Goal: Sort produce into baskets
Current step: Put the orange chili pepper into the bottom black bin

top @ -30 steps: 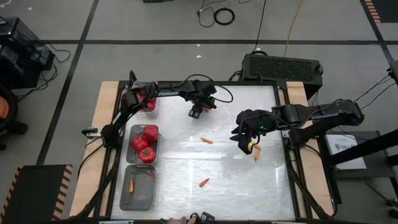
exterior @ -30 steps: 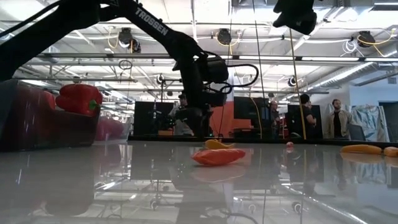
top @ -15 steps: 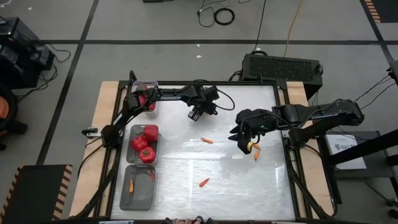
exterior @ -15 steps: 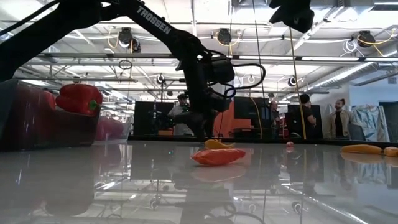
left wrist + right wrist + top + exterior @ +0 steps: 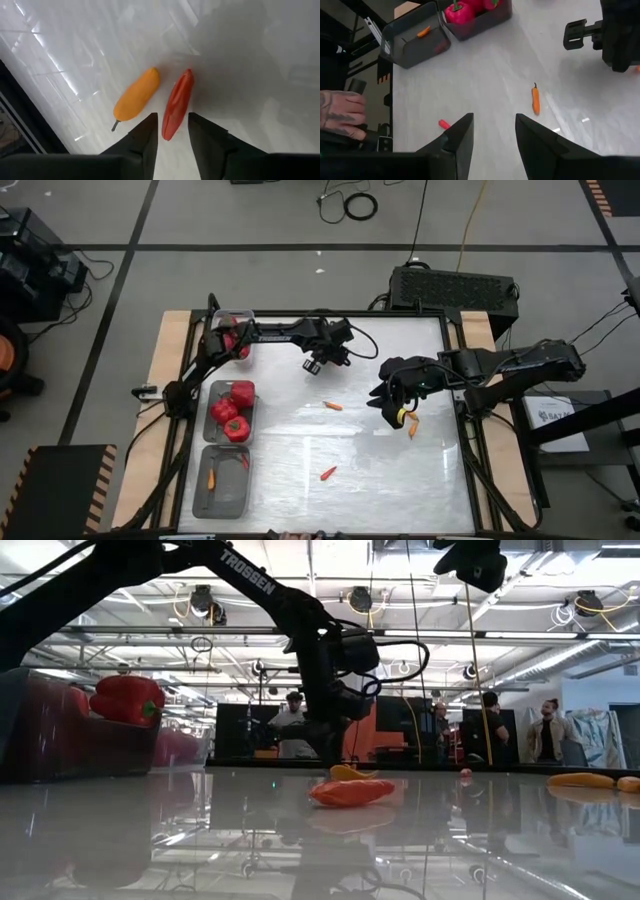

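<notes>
Left gripper (image 5: pixel 170 131) hung low over the far side of the table (image 5: pixel 400 470), fingers partly apart with nothing between them yet – a red chili (image 5: pixel 177 104) lay just ahead of the tips, in line with the gap, and an orange chili (image 5: pixel 136 94) sat just beside it. To do it well: I'd say straddle the red one only, keep the finger clear of the orange neighbour, close gently on the thin body. Right gripper (image 5: pixel 492 131) waited over the table's right side, fingers partly apart, empty in its own view. Baskets off the left gripper's side – far basket (image 5: pixel 243 352) with red produce, middle basket (image 5: pixel 250 411) with three red peppers, near basket (image 5: pixel 228 490) with one orange chili and a red one. Two more chilis lay loose mid-table.
</notes>
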Controlling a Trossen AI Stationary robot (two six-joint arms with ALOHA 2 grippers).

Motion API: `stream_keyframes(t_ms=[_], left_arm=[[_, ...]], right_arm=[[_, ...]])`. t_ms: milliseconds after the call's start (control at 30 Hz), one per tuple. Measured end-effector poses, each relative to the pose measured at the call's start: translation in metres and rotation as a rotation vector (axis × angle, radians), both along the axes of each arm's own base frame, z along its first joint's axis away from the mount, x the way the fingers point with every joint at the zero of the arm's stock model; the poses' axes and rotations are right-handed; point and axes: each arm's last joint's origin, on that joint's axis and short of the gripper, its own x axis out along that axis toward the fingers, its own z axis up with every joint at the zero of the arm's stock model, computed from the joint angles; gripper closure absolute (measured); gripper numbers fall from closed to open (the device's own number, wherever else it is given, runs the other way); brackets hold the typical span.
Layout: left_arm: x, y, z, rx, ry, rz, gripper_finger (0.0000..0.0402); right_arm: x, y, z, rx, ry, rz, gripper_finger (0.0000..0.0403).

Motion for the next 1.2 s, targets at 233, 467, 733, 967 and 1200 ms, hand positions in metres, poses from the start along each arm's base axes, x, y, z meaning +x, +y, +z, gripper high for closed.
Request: stream_keyframes(t_ms=[233,467,733,967,1200], left_arm=[[0.004,-0.013,0.0,0.001,0.0,-0.028,0.0293],[0.008,-0.019,-0.005,0.055,0.027,-0.033,0.0293],[0.009,-0.019,-0.006,0.063,0.021,-0.033,0.0294],[0.009,-0.019,-0.006,0.067,0.025,-0.046,0.0344],[0.01,-0.019,-0.006,0.048,0.001,0.005,0.0396]], right_arm=[[0.0,0.0,0.0,0.0,0.002,0.001,0.0266],[0.0,0.001,0.0,0.013,0.004,0.019,0.0266],[-0.001,0.004,0.0,0.022,0.005,0.03,0.0266],[-0.001,0.009,0.0,0.011,0.004,0.064,0.0266],[-0.002,0.01,0.0,0.01,0.004,0.068,0.0266]])
